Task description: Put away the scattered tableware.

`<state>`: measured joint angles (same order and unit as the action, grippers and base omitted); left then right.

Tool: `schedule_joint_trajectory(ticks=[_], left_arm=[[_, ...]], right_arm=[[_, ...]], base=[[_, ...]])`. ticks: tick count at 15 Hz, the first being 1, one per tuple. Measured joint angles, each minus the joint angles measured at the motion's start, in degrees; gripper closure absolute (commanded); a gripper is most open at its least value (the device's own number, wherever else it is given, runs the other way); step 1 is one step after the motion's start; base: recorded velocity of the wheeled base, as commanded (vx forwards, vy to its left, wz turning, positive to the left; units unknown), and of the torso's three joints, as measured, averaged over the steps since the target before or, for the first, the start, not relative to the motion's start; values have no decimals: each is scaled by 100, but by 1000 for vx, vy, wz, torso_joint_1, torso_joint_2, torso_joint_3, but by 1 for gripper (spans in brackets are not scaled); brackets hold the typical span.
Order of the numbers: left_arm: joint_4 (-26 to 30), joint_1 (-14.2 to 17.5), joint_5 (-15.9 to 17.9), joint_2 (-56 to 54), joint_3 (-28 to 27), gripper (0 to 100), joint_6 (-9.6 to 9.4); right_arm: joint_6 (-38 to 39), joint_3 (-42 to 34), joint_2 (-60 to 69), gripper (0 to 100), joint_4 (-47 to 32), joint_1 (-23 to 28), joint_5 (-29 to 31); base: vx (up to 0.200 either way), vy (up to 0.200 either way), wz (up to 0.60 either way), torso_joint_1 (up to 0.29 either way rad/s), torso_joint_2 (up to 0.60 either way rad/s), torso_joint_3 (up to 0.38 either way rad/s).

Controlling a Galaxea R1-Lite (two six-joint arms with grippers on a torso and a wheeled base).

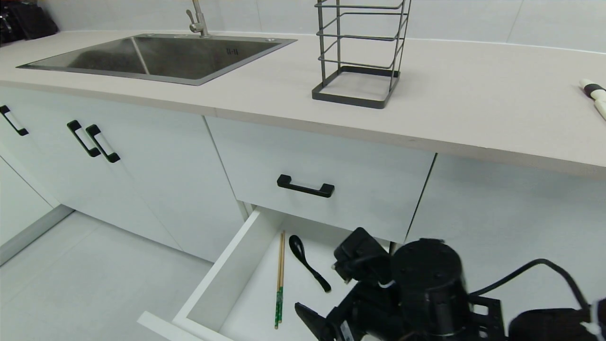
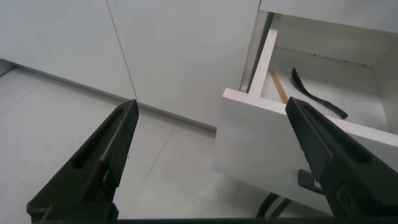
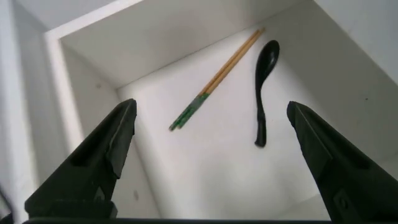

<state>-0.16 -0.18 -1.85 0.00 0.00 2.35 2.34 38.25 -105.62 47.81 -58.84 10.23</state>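
**Both grippers open, chopsticks and spoon lying in the pulled-out drawer**

We see the right gripper point(image 3: 210, 109) with its two dark fingers point(image 3: 115, 146) spread wide and nothing between them. It looks at a slant into the open white drawer point(image 3: 93, 37). Between its fingertips, down on the drawer floor, lie a pair of wooden chopsticks with green-patterned ends point(image 3: 214, 84) and a glossy black spoon point(image 3: 263, 93). They sit side by side, near each other but apart.

The left gripper point(image 2: 211, 102) also has its fingers well apart and holds nothing. It hangs outside the drawer, off its front corner, above the pale grey tiled floor point(image 2: 62, 112) and facing a white cupboard door point(image 2: 180, 50). From that side we catch the drawer's front panel and, over its rim, part of the chopsticks and the spoon's handle.

The head view gives what the wrist views lack. The right arm point(image 1: 426, 284) reaches in low from the right, bent over the drawer's right half. The drawer is the lower one, under a closed white drawer with a black bar handle point(image 1: 305, 186). The chopsticks lie lengthwise in it, green ends toward its front.

Above runs a beige countertop point(image 1: 473, 109) with a stainless steel sink point(image 1: 156, 54), a metal tap point(image 1: 199, 19) and a dark wire rack point(image 1: 360, 52). At the counter's far right edge lies a white object with a black band point(image 1: 594, 92); we cannot tell what it is
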Motion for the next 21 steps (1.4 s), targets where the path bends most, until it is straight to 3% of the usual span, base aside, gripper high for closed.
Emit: schedule_joint_trajectory(ticks=[4,11,18,21], left_arm=[[0,0,-2,0,0,0,-1],[0,0,-2,0,0,0,-1],[5,0,2,0,0,0,-57],[0,0,2,0,0,0,-35]], right_arm=[[-90,-794,855,0,74,195,-352],[-202,-1345,1456,0,72,334,-541],[-247,-2448,2848,0,-13,1546,-1441],[-277,-3012,3856,0,-321,2308,-1852]], base=[[0,0,0,0,0,0],[0,0,0,0,0,0],[0,0,0,0,0,0],[0,0,0,0,0,0]])
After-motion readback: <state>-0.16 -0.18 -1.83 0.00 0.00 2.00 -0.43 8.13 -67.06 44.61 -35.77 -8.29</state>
